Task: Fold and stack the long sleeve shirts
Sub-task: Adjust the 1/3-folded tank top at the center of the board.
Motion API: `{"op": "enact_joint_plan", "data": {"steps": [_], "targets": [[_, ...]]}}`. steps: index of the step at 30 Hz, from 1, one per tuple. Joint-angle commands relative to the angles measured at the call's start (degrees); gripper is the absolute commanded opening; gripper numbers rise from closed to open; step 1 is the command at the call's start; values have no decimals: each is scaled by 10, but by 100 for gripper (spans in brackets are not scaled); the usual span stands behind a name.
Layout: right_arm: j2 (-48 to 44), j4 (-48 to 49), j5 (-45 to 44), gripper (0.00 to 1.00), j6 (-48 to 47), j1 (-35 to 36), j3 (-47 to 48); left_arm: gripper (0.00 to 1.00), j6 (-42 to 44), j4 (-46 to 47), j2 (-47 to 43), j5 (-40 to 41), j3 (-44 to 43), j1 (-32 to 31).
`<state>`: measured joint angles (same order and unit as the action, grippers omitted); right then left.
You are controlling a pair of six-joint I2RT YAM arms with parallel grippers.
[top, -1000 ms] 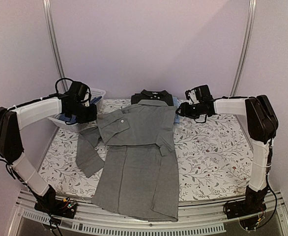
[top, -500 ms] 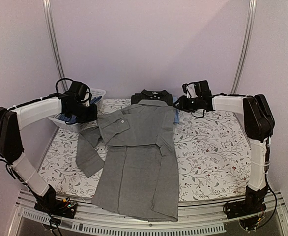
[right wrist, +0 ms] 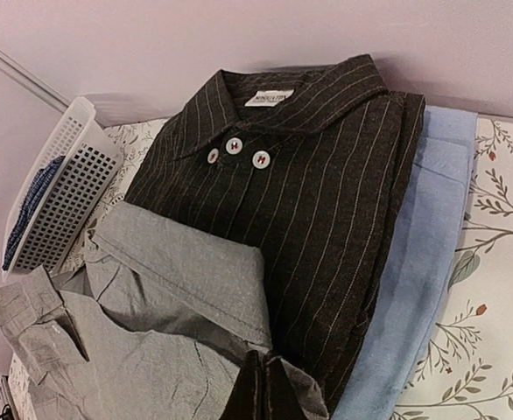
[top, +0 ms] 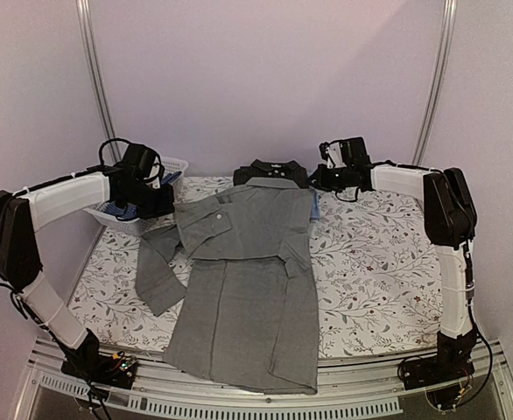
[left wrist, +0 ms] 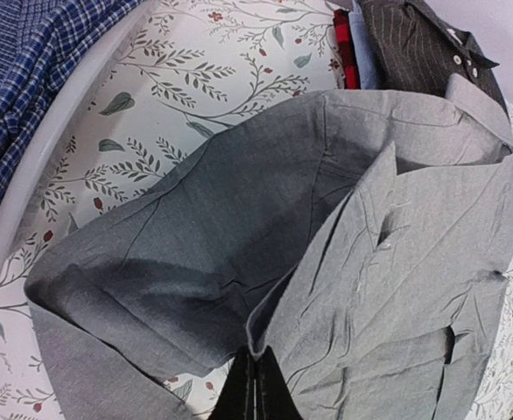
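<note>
A plain grey long sleeve shirt [top: 248, 262] lies spread back-up down the middle of the table, its left sleeve [top: 156, 271] trailing to the left. My left gripper [top: 165, 208] is shut on the cuff of its right sleeve, folded across the shirt. My right gripper [top: 316, 182] is shut above the grey cloth at the right shoulder, beside the collar [right wrist: 270, 372]. Behind the collar lies a folded black pinstriped shirt [right wrist: 326, 192] with pale buttons, on top of a folded light blue shirt [right wrist: 423, 262].
A white lattice basket [top: 176, 164] stands at the back left, holding blue checked cloth [left wrist: 29, 52]. The table has a floral cover [top: 379, 262]. Its back wall is close behind the folded stack [top: 270, 168].
My right gripper has swung back and slightly left to the grey shirt's right shoulder, and its jaws have closed above the cloth. The left arm has not moved.
</note>
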<state>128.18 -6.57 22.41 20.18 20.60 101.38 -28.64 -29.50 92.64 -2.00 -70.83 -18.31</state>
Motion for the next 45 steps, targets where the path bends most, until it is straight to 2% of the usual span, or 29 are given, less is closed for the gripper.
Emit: {"op": "enact_joint_plan", "data": {"steps": [1, 16, 17, 21, 23, 26, 32, 36, 40, 43, 45], "targets": [[16, -12, -31, 0, -25, 1, 31, 0, 4, -6, -12, -3, -11, 5], [39, -32, -41, 0, -39, 0, 80, 0, 3, -8, -29, 3, 9, 5], [36, -37, -40, 4, -39, 0, 78, 0, 3, -6, -29, 1, 10, 5], [3, -36, -40, 43, -40, 0, 36, 0, 3, -6, -28, -1, 12, 5], [-20, -30, -34, 50, -35, -1, 10, 0, 3, -4, -27, -2, 13, 5], [-47, -25, -29, 51, -25, -1, -22, 0, 1, -3, -25, -6, 12, 5], [-77, 18, 7, 49, 12, -3, -96, 0, -2, 1, -22, -12, 13, 4], [-65, 29, 27, 40, 26, -4, -102, 0, -2, 1, -19, -14, 10, 3], [-51, 33, 31, 26, 30, -4, -89, 0, 0, 0, -22, -13, 10, 4], [-36, 22, 25, 9, 27, -4, -67, 0, 0, -3, -22, -13, 9, 4], [-32, 15, 10, 2, 21, -4, -54, 0, 0, -4, -25, -16, 10, 3]]}}
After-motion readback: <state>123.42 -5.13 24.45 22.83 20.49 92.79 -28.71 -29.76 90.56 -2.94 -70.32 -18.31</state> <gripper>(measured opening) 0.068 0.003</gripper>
